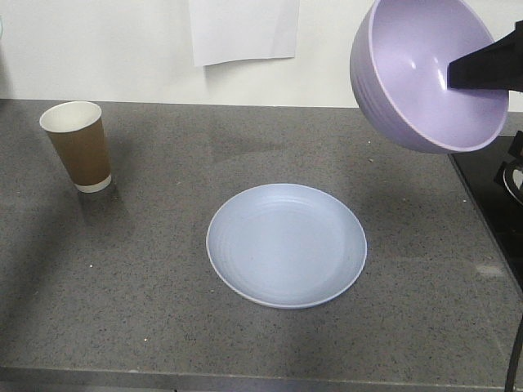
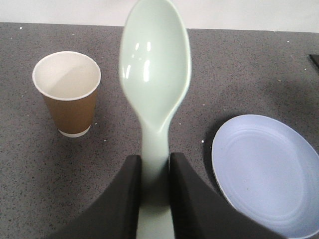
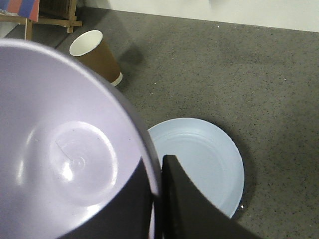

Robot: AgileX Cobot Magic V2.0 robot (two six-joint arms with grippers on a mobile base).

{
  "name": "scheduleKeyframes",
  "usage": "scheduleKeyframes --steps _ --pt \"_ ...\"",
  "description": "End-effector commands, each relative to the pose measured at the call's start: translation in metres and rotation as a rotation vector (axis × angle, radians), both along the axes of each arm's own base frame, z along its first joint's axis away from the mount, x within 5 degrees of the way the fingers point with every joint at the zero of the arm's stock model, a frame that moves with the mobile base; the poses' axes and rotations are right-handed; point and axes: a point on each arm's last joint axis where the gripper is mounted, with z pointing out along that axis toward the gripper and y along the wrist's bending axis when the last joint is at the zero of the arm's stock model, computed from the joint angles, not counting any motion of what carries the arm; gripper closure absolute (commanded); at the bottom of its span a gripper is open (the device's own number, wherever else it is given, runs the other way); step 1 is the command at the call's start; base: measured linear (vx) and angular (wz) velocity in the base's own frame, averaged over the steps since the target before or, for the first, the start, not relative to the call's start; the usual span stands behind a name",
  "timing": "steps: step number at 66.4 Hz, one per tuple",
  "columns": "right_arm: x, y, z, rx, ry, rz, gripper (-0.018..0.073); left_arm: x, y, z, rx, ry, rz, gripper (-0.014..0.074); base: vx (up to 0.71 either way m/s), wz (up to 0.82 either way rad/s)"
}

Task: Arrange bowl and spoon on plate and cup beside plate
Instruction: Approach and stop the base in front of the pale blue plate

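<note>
The lavender bowl [image 1: 421, 69] hangs tilted in the air at the upper right, above and right of the pale blue plate [image 1: 286, 243]. My right gripper [image 3: 155, 172] is shut on the bowl's [image 3: 65, 149] rim, one finger inside and one outside; only a black finger [image 1: 484, 65] of it shows in the front view. My left gripper [image 2: 154, 164] is shut on the handle of the mint-white spoon [image 2: 155, 69], scoop pointing forward, held above the counter between the brown paper cup [image 2: 67, 92] and the plate [image 2: 266, 172]. The cup [image 1: 78, 145] stands upright at the left, apart from the plate.
A grey speckled counter [image 1: 147, 261] carries everything. A black stovetop [image 1: 498, 196] lies at the right edge. A white sheet [image 1: 243, 28] hangs on the back wall. A wooden easel frame [image 3: 45, 12] stands beyond the counter's far left corner.
</note>
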Motion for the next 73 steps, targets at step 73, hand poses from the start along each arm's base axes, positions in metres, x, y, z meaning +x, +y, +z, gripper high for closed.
scheduleKeyframes --steps 73 --pt "-0.0078 0.0033 0.0188 0.039 -0.088 -0.003 0.0565 -0.0059 -0.0019 0.0181 -0.034 -0.101 0.012 0.0604 0.04 0.00"
